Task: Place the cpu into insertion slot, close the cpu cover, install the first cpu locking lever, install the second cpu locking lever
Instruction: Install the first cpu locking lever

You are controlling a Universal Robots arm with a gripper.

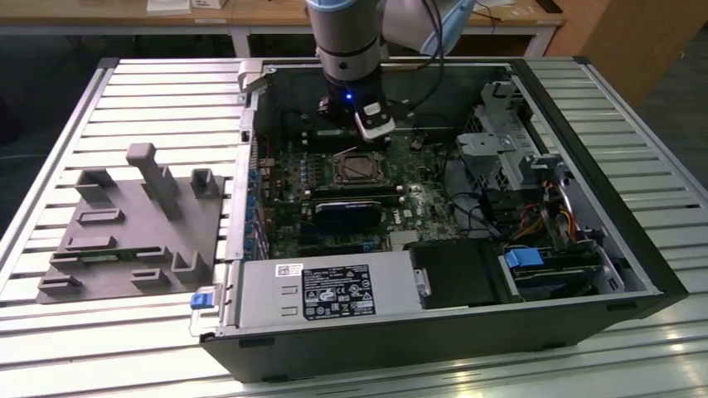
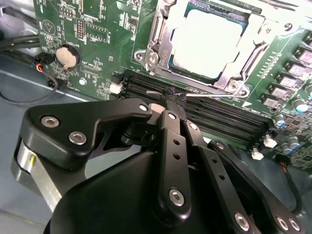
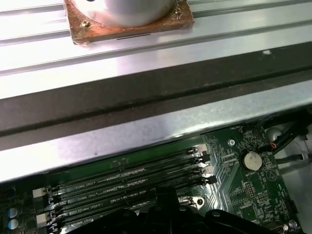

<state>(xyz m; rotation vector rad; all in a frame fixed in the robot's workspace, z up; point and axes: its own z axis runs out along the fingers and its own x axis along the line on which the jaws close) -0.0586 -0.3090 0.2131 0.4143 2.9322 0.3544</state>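
The cpu (image 2: 207,46) lies flat in the insertion slot (image 1: 335,168) on the green board, its dull grey top showing through the window of the cpu cover (image 2: 163,29), which is folded down over it. My gripper (image 2: 173,97) hangs just beside the socket, over the memory slots, with its black fingers shut. A thin silvery wire, a cpu locking lever (image 2: 204,95), passes just under the fingertips and stretches toward the socket. In the exterior view the gripper (image 1: 374,131) stands at the far side of the socket, inside the open computer case.
Long black memory slots (image 2: 219,117) and a coin battery (image 2: 67,56) lie close to the fingers. A black card (image 1: 348,211), the grey power supply (image 1: 321,290) and the drive cage (image 1: 509,141) crowd the case. A grey fixture (image 1: 133,224) sits on the slatted table at the exterior view's left.
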